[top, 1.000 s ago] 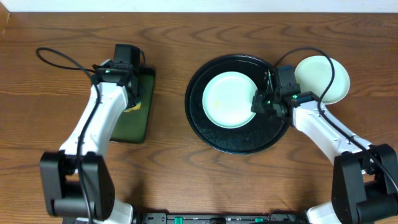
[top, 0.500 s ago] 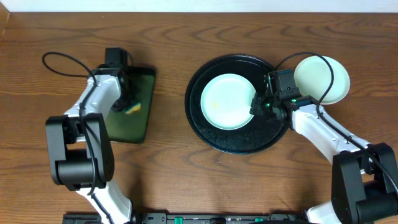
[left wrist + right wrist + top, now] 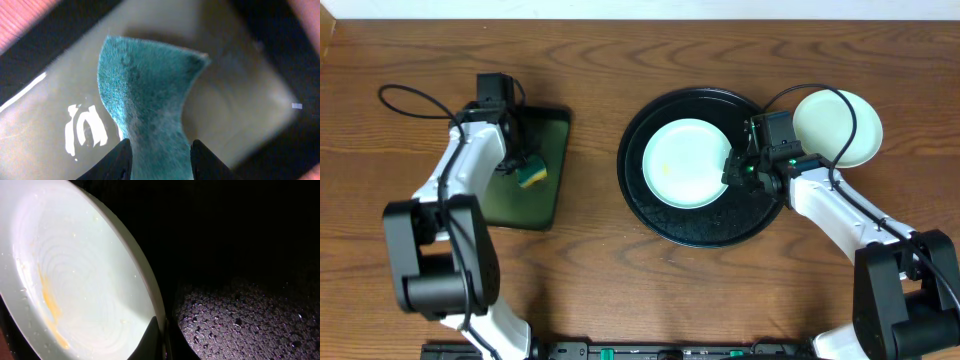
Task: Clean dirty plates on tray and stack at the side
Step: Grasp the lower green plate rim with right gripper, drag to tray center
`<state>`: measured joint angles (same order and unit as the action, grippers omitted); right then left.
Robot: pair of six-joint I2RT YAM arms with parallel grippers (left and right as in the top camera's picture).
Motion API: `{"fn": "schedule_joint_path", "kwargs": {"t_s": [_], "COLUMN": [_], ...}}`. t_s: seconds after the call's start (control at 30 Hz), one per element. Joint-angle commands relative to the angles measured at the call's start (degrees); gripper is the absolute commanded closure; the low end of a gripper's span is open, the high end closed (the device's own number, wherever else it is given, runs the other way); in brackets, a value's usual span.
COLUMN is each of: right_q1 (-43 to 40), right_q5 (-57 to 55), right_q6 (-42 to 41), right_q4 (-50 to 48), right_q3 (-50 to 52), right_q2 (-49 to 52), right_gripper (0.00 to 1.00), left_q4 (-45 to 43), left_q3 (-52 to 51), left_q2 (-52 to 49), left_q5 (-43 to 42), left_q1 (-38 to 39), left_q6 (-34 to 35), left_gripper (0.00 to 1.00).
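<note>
A pale mint plate [image 3: 686, 162] with a yellowish smear lies on the round black tray [image 3: 710, 228]. My right gripper [image 3: 734, 168] is shut on its right rim. In the right wrist view the plate [image 3: 75, 280] fills the left side, the gripper [image 3: 164, 332] pinches its edge, and the wet tray floor [image 3: 240, 320] lies to the right. Another pale plate [image 3: 840, 130] sits on the table just right of the tray. My left gripper [image 3: 518, 162] is open above a teal sponge [image 3: 150, 90].
The sponge [image 3: 531, 176] rests in a small rectangular black tray with a green inside [image 3: 545, 205] at the left. Its glossy floor [image 3: 240, 100] shows in the left wrist view. Cables loop over both arms. Bare wooden table [image 3: 590, 260] lies between the two trays.
My left arm has swung, its wrist moving toward the rectangular tray's upper left corner, while the sponge stays put. The right gripper and plate shifted slightly left, then held still.
</note>
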<state>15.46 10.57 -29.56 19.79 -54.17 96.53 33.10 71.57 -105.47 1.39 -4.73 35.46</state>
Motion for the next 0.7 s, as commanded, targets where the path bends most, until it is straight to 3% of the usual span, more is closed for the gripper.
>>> {"fn": "schedule_joint_path", "kwargs": {"t_s": [0.0,0.07,0.17,0.27,0.4,0.47,0.6,0.67], "right_q1": [0.3,0.3,0.3,0.3,0.3,0.3,0.3,0.3], "right_q5": [0.6,0.6,0.6,0.6,0.6,0.6,0.6,0.4], "right_q6": [-0.8,-0.8,-0.6,-0.6,-0.3,-0.3,-0.1,-0.1], "right_q4": [-0.3,-0.3,-0.3,-0.3,-0.3,-0.3,-0.3,-0.3], "right_q3": [0.1,0.1,0.1,0.1,0.1,0.1,0.1,0.1], "right_q2": [0.2,0.2,0.3,0.2,0.3,0.2,0.2,0.3], "right_gripper": [0.99,0.99,0.99,0.99,0.99,0.99,0.99,0.99], "left_q4": [0.0,0.0,0.0,-0.1,-0.3,-0.7,-0.6,-0.6], "left_q3": [-0.1,-0.1,-0.1,-0.1,-0.1,-0.1,-0.1,-0.1], "left_q2": [2.4,1.6,0.0,-3.1,-6.3,-7.5,-7.4,-6.4], "left_q5": [-0.3,-0.3,1.0,4.2,4.2,4.2,4.2,4.2], "left_q1": [-0.3,-0.3,-0.3,-0.3,-0.5,-0.5,-0.5,-0.5], "left_q6": [-1.2,-1.2,-1.2,-1.1,-1.1,-1.2,-1.2,-1.2], "left_gripper": [0.6,0.59,0.49,0.33,0.33,0.41,0.75,0.81]}}
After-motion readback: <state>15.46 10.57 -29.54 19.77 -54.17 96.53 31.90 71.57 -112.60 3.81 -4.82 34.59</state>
